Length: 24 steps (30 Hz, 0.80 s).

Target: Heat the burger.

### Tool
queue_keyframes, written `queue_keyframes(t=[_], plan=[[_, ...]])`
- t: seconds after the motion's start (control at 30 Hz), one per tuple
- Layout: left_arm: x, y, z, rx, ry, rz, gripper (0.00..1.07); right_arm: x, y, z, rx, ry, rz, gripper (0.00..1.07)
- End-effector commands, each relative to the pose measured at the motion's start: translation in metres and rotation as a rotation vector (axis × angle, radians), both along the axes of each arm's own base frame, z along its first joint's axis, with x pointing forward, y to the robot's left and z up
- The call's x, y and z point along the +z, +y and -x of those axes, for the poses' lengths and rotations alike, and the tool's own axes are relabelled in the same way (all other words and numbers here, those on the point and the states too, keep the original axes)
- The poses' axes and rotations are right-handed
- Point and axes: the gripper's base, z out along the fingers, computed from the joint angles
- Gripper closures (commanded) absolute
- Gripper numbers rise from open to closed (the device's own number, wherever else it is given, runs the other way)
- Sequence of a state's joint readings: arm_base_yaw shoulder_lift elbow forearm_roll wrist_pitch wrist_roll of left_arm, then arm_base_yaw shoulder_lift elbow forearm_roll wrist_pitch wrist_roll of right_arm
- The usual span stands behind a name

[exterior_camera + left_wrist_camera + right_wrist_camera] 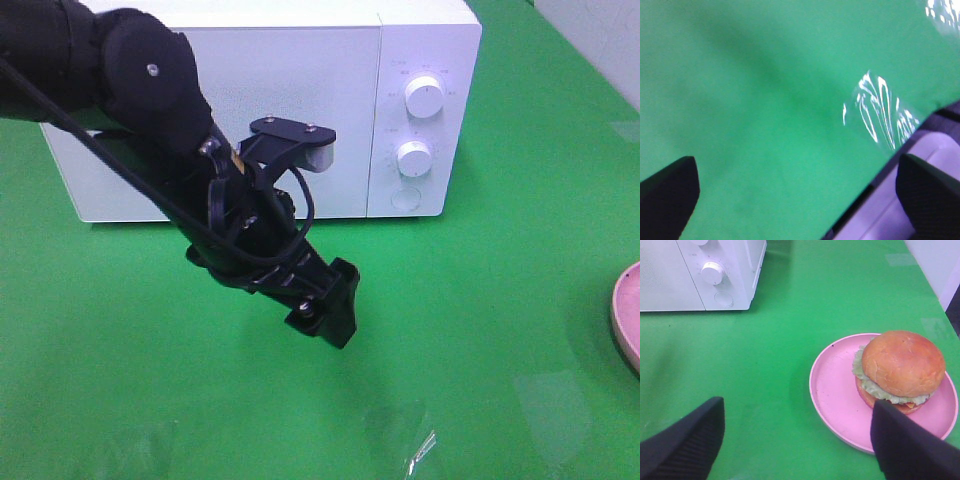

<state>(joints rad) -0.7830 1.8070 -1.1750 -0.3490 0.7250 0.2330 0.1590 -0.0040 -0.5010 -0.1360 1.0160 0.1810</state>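
The burger (902,365), with its golden-brown bun and green lettuce, sits on a pink plate (835,390) in the right wrist view. My right gripper (795,445) hangs open above the table just short of the plate, nothing between its fingers (685,440). Only the rim of the pink plate (628,315) shows at the right edge of the exterior high view, and the burger is cut off there. My left gripper (335,305) points down at the green table in front of the white microwave (270,110). It stands open and empty (797,200), fingers (670,195) wide apart.
The microwave door is closed. Its two knobs (424,97) and a round button are on its right panel. The microwave (700,270) also shows in the right wrist view. A shiny glare patch (880,112) lies on the green cloth near the table's edge.
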Motion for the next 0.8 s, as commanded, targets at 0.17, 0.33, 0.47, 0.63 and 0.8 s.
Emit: queue_keyframes(t=[0.17, 0.33, 0.47, 0.63, 0.8], plan=[[0.021, 0.017, 0.012, -0.013, 0.092, -0.076, 0.06, 0.001, -0.001, 0.004, -0.002, -0.037, 0.005, 0.32], [0.029, 0.040, 0.006, 0.041, 0.153, -0.121, 0.06, 0.001, -0.001, 0.004, -0.002, -0.037, 0.005, 0.32], [0.048, 0.075, -0.005, 0.128, 0.191, -0.125, 0.06, 0.001, -0.001, 0.004, -0.002, -0.037, 0.005, 0.32], [0.066, 0.102, -0.011, 0.203, 0.176, -0.102, 0.06, 0.001, -0.001, 0.004, -0.002, -0.037, 0.005, 0.32], [0.092, 0.145, -0.014, 0.329, 0.145, -0.064, 0.06, 0.001, -0.001, 0.004, -0.002, -0.037, 0.005, 0.32]])
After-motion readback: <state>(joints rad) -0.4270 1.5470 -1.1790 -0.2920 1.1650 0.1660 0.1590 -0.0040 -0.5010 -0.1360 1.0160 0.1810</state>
